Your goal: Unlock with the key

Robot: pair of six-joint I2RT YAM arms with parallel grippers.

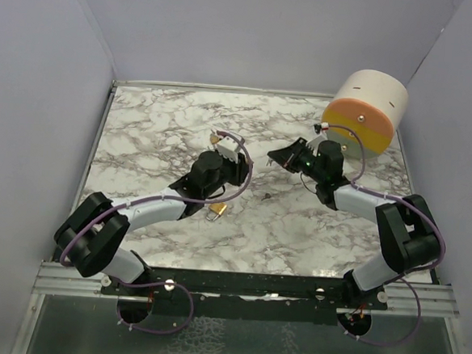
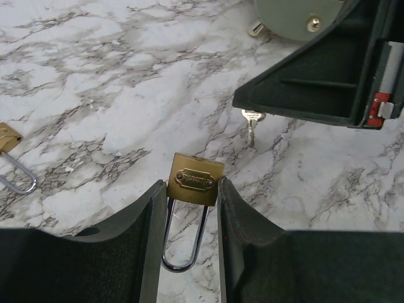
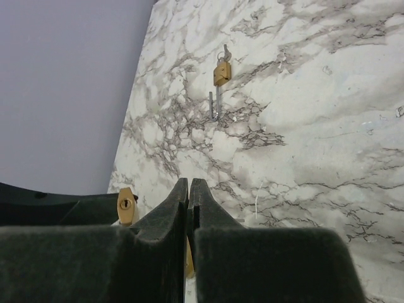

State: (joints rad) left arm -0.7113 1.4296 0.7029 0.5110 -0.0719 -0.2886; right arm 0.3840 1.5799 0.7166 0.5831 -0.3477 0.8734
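My left gripper point(image 1: 224, 146) is shut on a brass padlock point(image 2: 197, 180) and holds it by the body above the marble table, with the silver shackle point(image 2: 183, 252) pointing back toward the wrist. The padlock's keyhole face point(image 3: 126, 205) shows in the right wrist view. My right gripper point(image 1: 274, 157) is shut, fingers pressed together point(image 3: 190, 184). A silver key point(image 2: 251, 125) sticks out below its fingertips, a short gap to the right of the held padlock.
A second brass padlock point(image 1: 216, 210) with keys on it point(image 3: 220, 72) lies on the marble table point(image 1: 141, 138) behind the left gripper. A large white cylinder with an orange and yellow face point(image 1: 366, 113) stands at the back right. Grey walls enclose the table.
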